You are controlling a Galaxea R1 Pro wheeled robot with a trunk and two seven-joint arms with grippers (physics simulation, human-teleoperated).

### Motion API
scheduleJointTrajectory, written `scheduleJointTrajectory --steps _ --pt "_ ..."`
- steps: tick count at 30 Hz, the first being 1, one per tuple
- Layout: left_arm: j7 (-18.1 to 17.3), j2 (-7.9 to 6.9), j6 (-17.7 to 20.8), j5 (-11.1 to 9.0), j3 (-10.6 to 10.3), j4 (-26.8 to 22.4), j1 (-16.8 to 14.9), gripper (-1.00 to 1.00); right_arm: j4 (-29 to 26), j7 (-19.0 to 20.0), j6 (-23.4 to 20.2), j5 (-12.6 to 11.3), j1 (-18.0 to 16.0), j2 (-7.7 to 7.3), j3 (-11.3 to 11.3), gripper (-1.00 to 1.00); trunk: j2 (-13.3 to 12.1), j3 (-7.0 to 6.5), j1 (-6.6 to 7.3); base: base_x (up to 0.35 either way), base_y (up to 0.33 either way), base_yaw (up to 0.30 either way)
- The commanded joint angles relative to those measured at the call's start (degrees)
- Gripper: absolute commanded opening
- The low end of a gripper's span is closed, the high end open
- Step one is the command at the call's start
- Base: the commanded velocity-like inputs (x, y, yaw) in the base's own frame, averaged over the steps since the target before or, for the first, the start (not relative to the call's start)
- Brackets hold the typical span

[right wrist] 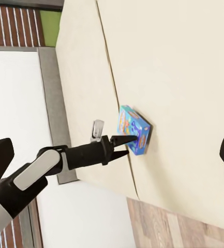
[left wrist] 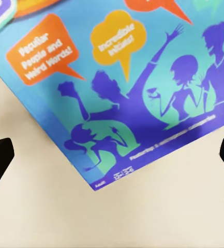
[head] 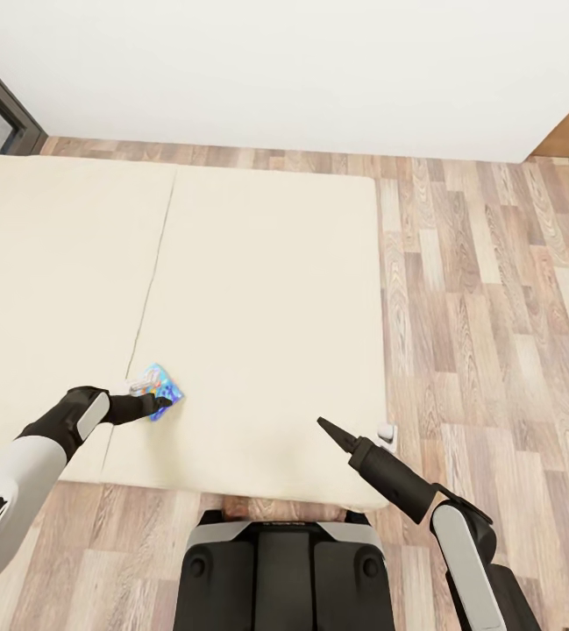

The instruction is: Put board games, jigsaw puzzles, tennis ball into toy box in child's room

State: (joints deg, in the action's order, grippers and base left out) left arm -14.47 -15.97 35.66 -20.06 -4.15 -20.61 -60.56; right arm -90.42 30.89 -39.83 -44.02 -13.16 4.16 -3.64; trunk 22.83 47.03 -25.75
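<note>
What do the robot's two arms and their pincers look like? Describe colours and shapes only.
Both arms have smooth light grey shells with black joints and black forearms. Each narrows into a slim black pincer with two long pointed fingers: the left pincer and the right pincer. A grey panel sits on the left wrist. No cables or markings are visible. Between the arms, the robot's trunk is black with grey trim.

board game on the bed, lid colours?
Blue board game with purple silhouettes, orange and yellow speech bubbles; clearest in the left wrist view.
</note>
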Motion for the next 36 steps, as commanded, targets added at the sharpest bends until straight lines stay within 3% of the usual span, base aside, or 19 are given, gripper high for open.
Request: scheduleJointTrajectory --steps 1,24,36 --pt "-0.03 -0.06 0.16 -0.33 -0.43 -0.05 -0.01 1.00 -0.02 0.10 -0.42 -0.16 -0.02 0.06 -0.14 1.00 0.08 -0.03 -0.04 0.000 0.000 0.000" --pt "-0.03 -0.04 0.08 -0.42 -0.50 -0.05 0.00 1.00 -0.02 0.12 -0.42 -0.12 -0.02 0.05 -0.12 1.00 0.08 -2.10 -0.04 0.000 0.000 0.000" --pt "-0.04 -0.08 -0.01 -0.38 -0.45 -0.05 0.00 1.00 -0.02 0.13 -0.42 -0.14 -0.02 -0.03 -0.14 1.00 0.08 -2.31 -0.04 0.000 0.000 0.000"
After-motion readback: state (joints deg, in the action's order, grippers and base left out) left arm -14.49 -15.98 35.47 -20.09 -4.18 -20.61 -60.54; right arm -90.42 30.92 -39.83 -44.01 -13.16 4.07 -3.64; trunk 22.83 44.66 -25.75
